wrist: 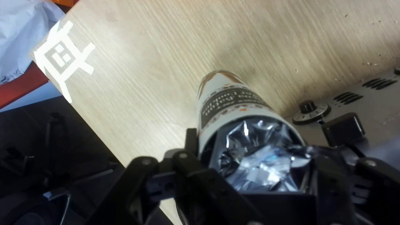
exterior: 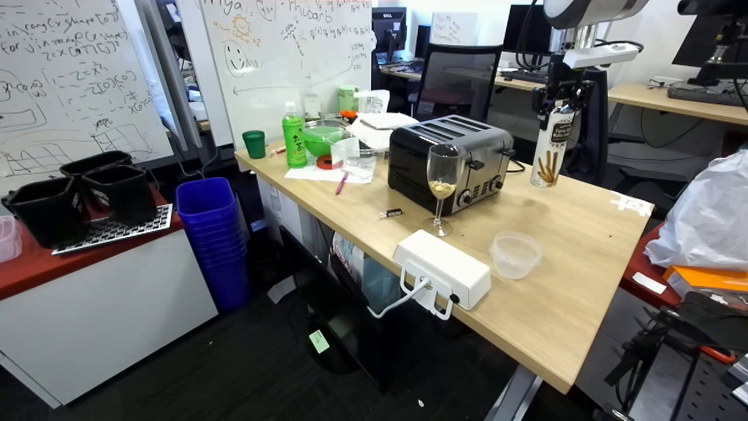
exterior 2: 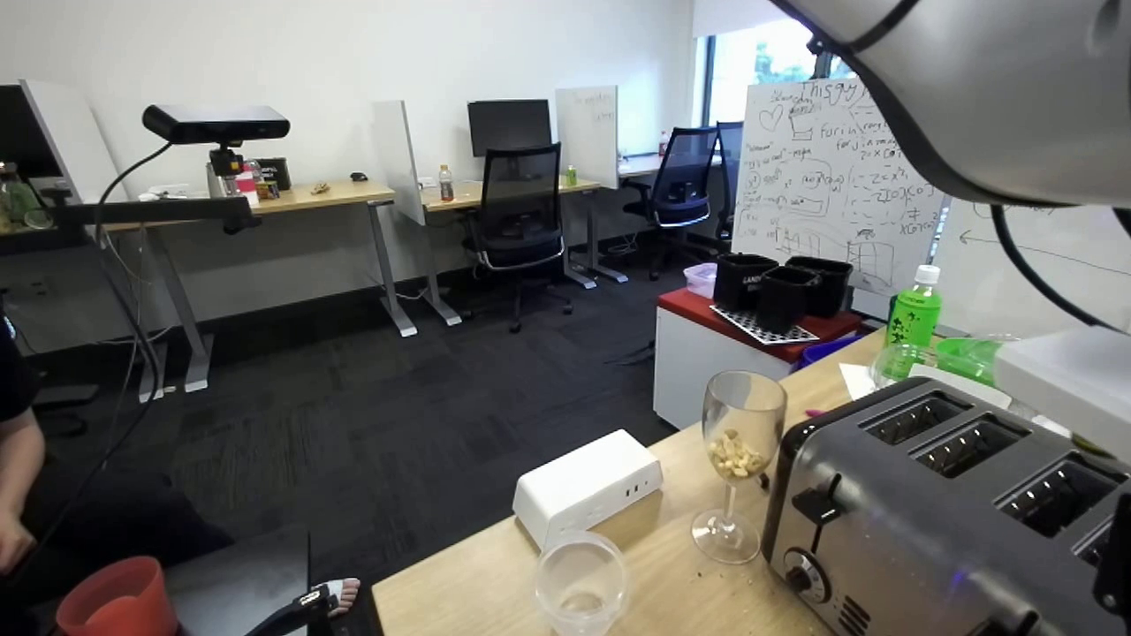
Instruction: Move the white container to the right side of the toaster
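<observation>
A: What were the fingers (wrist: 191, 139) doing?
B: Gripping the white container (exterior: 552, 149) at its top, one on each side of the rim, parted only by its width; crumpled foil (wrist: 264, 170) showed in the open end

A: Container position?
B: Just beside the toaster (exterior: 409, 161), to its right in an exterior view, visible gap between; couldn't tell whether its base touched the bench (exterior: 561, 280)

A: Edges?
B: Tight on one flank: in the wrist view the bench edge ran diagonally close by the fingers, up to a corner marked with white tape (wrist: 75, 64); the toaster's control side was near on the opposite flank

A: Open room?
B: Bare wood from the container out to the tape, more toward the clear plastic tub (exterior: 515, 260), which sat well apart from the fingers; beyond that it got busier, wine glass (exterior: 447, 161) upright just beside the toaster, white box (exterior: 441, 266) at the bench's long edge
</observation>
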